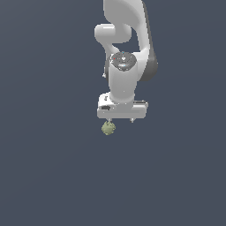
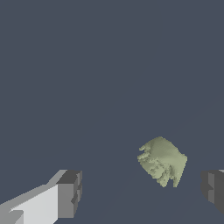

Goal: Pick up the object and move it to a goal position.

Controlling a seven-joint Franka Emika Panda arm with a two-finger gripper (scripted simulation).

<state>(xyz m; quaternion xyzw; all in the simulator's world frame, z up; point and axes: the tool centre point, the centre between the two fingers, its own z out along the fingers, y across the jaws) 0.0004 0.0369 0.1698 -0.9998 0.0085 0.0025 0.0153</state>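
White robot gripper (image 1: pixel 120 120) hovering over a small lumpy olive-green blob (image 1: pixel 108 128), fingers spread wide, nothing held.

In the exterior view, blob resting on the plain dark grey-blue surface (image 1: pixel 48 167), just below the gripper's end toward the exterior view's left, apparently apart from it. In the wrist view, same green blob (image 2: pixel 162 161) lying between the two dark grey finger pads (image 2: pixel 70 194) but off-centre, much nearer one pad than the other. Likely the approach step, before any grasp. Next move probably needing a small sideways shift to centre the blob, then a descent and a close. No goal marker visible.
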